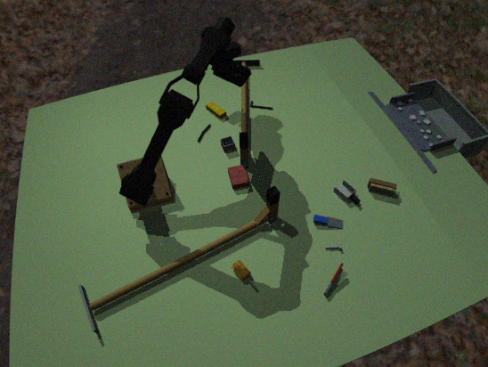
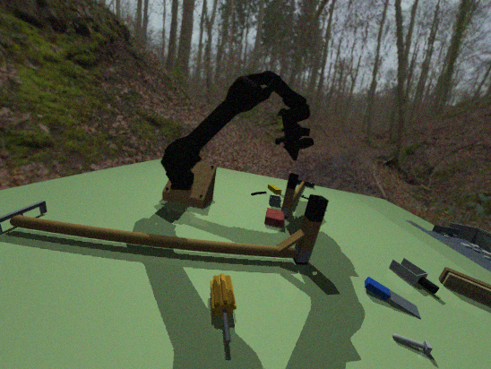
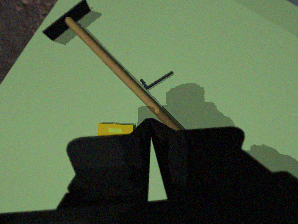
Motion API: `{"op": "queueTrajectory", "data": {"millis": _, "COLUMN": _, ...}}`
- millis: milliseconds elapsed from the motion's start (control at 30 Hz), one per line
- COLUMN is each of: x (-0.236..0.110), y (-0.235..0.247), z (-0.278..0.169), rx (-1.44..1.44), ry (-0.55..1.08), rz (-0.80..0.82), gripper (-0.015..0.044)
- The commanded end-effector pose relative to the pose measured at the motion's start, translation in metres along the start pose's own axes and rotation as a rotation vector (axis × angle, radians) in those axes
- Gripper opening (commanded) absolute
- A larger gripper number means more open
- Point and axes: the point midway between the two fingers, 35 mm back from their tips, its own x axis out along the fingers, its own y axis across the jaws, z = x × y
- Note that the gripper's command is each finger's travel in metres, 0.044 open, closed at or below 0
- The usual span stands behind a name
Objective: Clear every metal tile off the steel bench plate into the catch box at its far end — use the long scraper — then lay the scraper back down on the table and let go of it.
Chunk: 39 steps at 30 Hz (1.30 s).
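Observation:
The long scraper [image 1: 178, 263] [image 2: 134, 237] lies on the green table, its wooden pole running from a metal blade at the front left to an upright black grip [image 1: 272, 196] [image 2: 315, 208]. A shorter scraper [image 1: 244, 102] [image 3: 115, 67] lies at the back. My gripper [image 1: 238, 79] [image 2: 293, 154] [image 3: 149, 122] is shut and empty, hanging in the air above the shorter scraper's handle. Several small metal tiles [image 1: 423, 122] lie on the steel bench plate [image 1: 402, 122] [image 2: 452, 244] at the far right, beside the grey catch box [image 1: 450, 111].
Around the arm's base lie a yellow block [image 1: 215, 109] [image 3: 115, 129], a dark block [image 1: 228, 143] and a red block [image 1: 238, 175] [image 2: 274, 217]. A yellow-handled screwdriver [image 1: 242, 271], a blue-handled knife [image 1: 327, 220], a wooden block [image 1: 382, 185], a bolt and a red pen lie at the front right.

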Motion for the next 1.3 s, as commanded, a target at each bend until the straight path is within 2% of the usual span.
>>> {"op": "queueTrajectory", "data": {"millis": 0, "x": 0.002, "y": 0.015, "z": 0.004, "rx": -0.051, "ry": 0.006, "rz": 0.032, "gripper": 0.0000}}
{"op": "queueTrajectory", "data": {"millis": 333, "x": 0.009, "y": 0.026, "z": 0.005, "rx": -0.089, "ry": 0.012, "rz": 0.055, "gripper": 0.0000}}
{"op": "queueTrajectory", "data": {"millis": 1267, "x": 0.074, "y": 0.028, "z": -0.013, "rx": -0.089, "ry": 0.011, "rz": 0.054, "gripper": 0.0000}}
